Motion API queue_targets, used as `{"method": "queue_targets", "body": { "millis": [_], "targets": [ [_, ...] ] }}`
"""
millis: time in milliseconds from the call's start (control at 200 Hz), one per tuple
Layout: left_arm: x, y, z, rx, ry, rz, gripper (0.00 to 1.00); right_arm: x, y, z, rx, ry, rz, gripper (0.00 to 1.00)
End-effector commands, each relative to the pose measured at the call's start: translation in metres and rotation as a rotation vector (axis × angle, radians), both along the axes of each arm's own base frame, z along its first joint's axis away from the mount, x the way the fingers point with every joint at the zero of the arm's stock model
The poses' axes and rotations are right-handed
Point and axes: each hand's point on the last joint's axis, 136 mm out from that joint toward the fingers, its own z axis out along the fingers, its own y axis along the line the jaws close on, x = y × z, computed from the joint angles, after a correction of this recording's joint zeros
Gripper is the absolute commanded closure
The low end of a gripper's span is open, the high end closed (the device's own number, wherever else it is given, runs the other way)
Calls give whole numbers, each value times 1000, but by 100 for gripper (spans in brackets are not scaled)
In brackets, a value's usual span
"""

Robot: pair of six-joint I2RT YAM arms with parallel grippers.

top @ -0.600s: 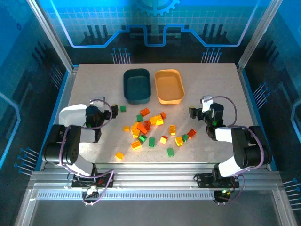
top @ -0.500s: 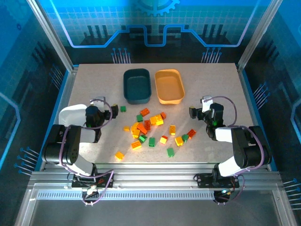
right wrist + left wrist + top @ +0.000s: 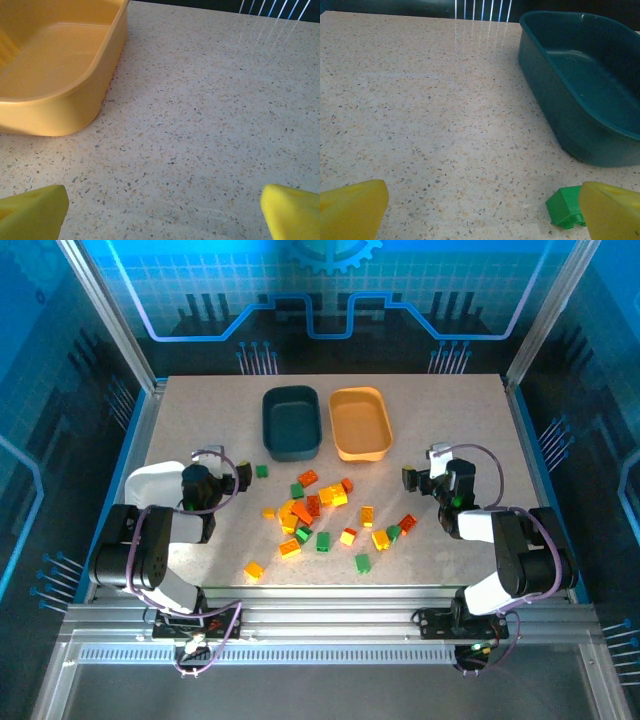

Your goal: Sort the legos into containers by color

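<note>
**Left gripper (image 3: 240, 476) and right gripper (image 3: 408, 478) both spread wide, both empty**

In each wrist view the yellow fingertips (image 3: 351, 209) sit way out at the bottom corners, with mostly bare table (image 3: 200, 410) between them. The two grippers hang low on either side of the pile, pointing toward the far edge.

The legos (image 3: 320, 510) are scattered over the middle of the table, toward the near edge and between the two arms. It's a mix of yellow, green and red/orange bricks, and the scatter runs wider left-to-right than near-to-far. All of them lie on the table top.

One stray green brick (image 3: 563, 206) sits left of the bunch, just beside the left gripper's right fingertip and near the teal tray's closest corner.

The dark teal tray (image 3: 291, 422) and the orange-yellow tray (image 3: 360, 423) sit side by side just beyond the pile, toward the far edge. Both have their long axis running near edge to far edge. The orange one is twisted a bit, with its near end swung right.

The white tray (image 3: 150, 483) is by the left edge, mostly under the left arm, so I can't tell which way it runs.
</note>
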Motion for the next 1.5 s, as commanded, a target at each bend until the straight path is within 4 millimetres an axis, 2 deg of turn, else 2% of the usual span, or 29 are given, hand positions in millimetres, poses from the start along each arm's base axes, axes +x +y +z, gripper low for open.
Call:
{"method": "queue_targets", "body": {
  "millis": [0, 880, 945, 1036, 1146, 1226, 1301, 1361, 1421, 1471, 1496],
  "targets": [
    [4, -3, 8, -6, -22, -23, 1, 6, -2, 10, 8, -29, 4, 0],
    [5, -3, 11, -1, -12, -18, 1, 6, -2, 10, 21, -26, 10, 0],
    [8, -8, 28, 3, 26, -48, 1, 8, -8, 16, 1, -16, -40, 0],
    [12, -7, 65, -8, 61, -30, 1, 16, -12, 41, -38, 67, -85, 0],
    [8, -9, 124, -59, 10, -23, 1, 17, -1, 91, -55, 92, -81, 0],
    [0, -3, 169, -154, -28, 49, 1, 7, 5, 148, -17, 123, -161, 0],
    [-8, 9, 203, -284, -48, 163, 1, -4, 18, 175, 89, 199, -131, 0],
    [-18, 15, 213, -368, -29, 229, 1, -3, 25, 176, 203, 213, -115, 0],
    [-26, 21, 211, -391, -16, 277, 1, 0, 12, 149, 385, 273, -221, 0],
    [-31, 35, 200, -424, -23, 363, 1, 4, 11, 129, 535, 363, -210, 0],
    [-31, 39, 194, -428, -21, 376, 1, 6, 15, 124, 583, 390, -168, 4]
  ]
}}
